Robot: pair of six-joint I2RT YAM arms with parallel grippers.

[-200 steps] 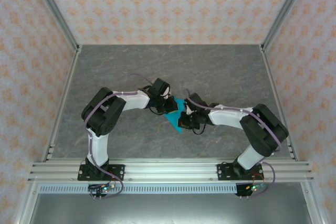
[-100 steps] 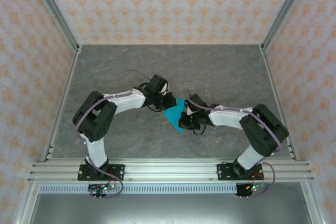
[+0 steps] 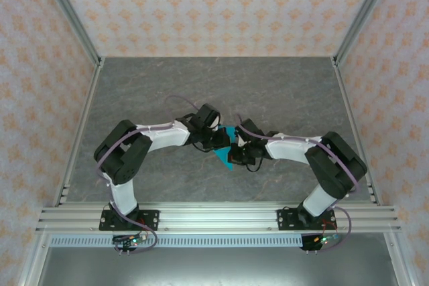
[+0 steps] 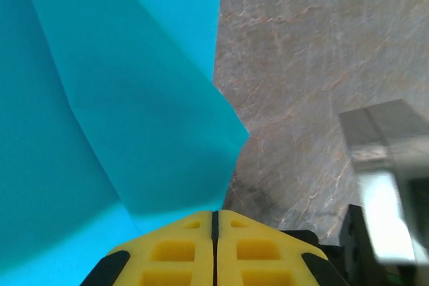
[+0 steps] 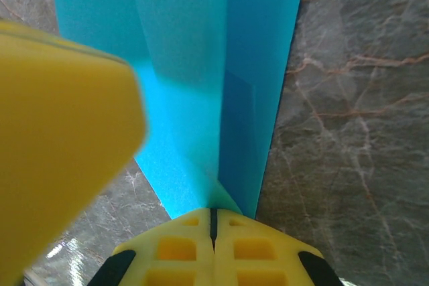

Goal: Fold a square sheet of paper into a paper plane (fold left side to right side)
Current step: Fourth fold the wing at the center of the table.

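Item 1, the folded sheet of paper (image 3: 224,153). We are recording it as thin, bright cyan-blue and unmarked. It is sitting at the middle of the grey marbled tabletop (image 3: 281,85), between the two hands, and from above it is showing a triangular outline with its point towards the near side. In the left wrist view the paper (image 4: 134,98) is showing several creases and a raised flap. In the right wrist view the paper (image 5: 201,65) is standing up as a lengthwise fold. Whether its lower edge is touching the tabletop we are not able to tell.

Item 2, the left hand (image 3: 218,140). We are noting it at the paper's left edge. Its yellow fingers are pressed together (image 4: 214,218), and the flap's corner is lying clear ahead of them, so it is not gripping the paper.

Item 3, the right hand (image 3: 238,149). We are noting it at the paper's right edge, near the left hand. Its yellow fingers are closed together (image 5: 213,218), pinching the bottom of the upright fold. A blurred yellow finger (image 5: 64,138) of the other hand is showing just beside the paper.

Item 4, surroundings. We are listing patterned walls (image 3: 214,5) and an aluminium rail (image 3: 214,218) along the near edge.
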